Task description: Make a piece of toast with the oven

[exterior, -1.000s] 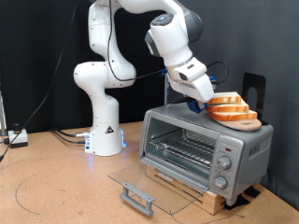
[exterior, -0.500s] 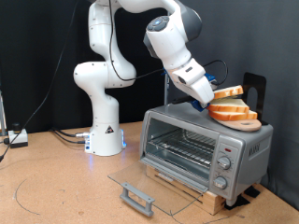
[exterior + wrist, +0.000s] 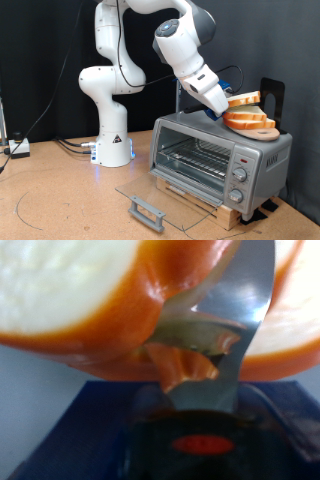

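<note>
**Spatula at the top slice**

Upper right of frame, above the oven (image 3: 215, 150) with its door down, the pincer (image 3: 228, 104) grips a spatula at the toast (image 3: 243, 100) edge. Pick-up step; next, seemingly, lift clear of the stack.

Bread stack (image 3: 250, 118) on oven (image 3: 220, 160) top, tool (image 3: 229, 103) at top slice (image 3: 243, 99), door (image 3: 160, 192) down in front

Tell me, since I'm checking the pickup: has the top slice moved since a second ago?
Yes. The top slice has risen off the stack on the oven, lifted by the spatula.
</note>
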